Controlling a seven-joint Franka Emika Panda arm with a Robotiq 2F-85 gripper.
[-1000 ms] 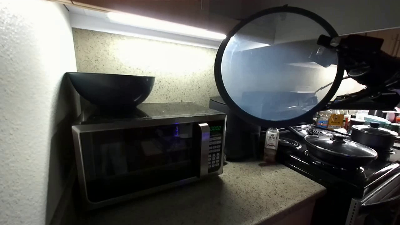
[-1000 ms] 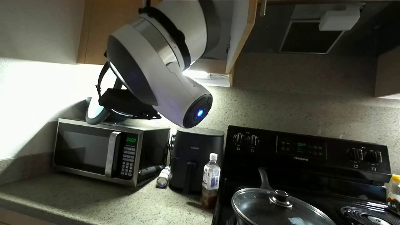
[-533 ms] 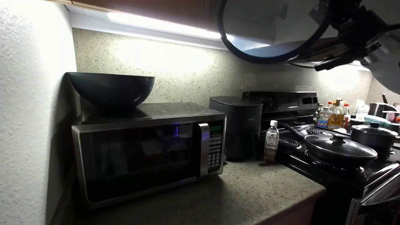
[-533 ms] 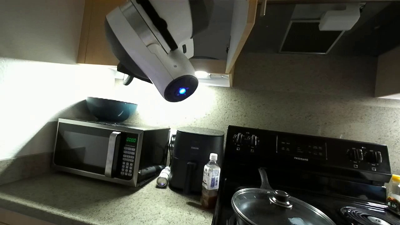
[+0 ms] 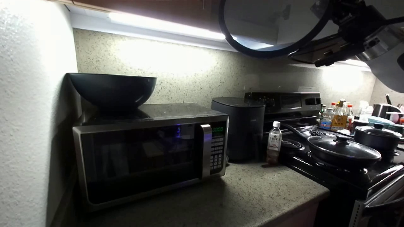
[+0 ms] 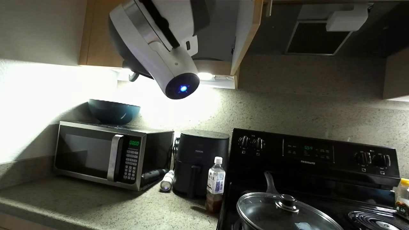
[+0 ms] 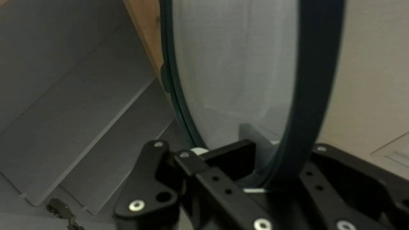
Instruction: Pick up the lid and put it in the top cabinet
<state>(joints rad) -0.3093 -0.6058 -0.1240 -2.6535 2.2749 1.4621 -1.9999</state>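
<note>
The lid (image 5: 271,26) is a large round clear disc with a dark rim, held up at the top of an exterior view and cut off by the frame edge. My gripper (image 5: 331,14) is shut on its rim. In the wrist view the lid (image 7: 236,64) rises from between the fingers of the gripper (image 7: 278,163). In an exterior view only a bit of the rim (image 6: 133,76) shows beneath the arm. The top cabinet (image 6: 105,35) has its door (image 6: 247,35) open. Its grey shelves (image 7: 105,127) lie left of the lid in the wrist view, beyond a wooden edge (image 7: 145,35).
Below stand a microwave (image 6: 96,153) with a dark bowl (image 6: 113,111) on top, an air fryer (image 6: 201,159) and a bottle (image 6: 215,185). A stove with a lidded pan (image 6: 284,210) is beside them. A range hood (image 6: 319,35) is right of the open door.
My gripper and the lid have risen from in front of the air fryer and stove to cabinet height, and the lid has tilted. Over the last half second they moved up only slightly.
</note>
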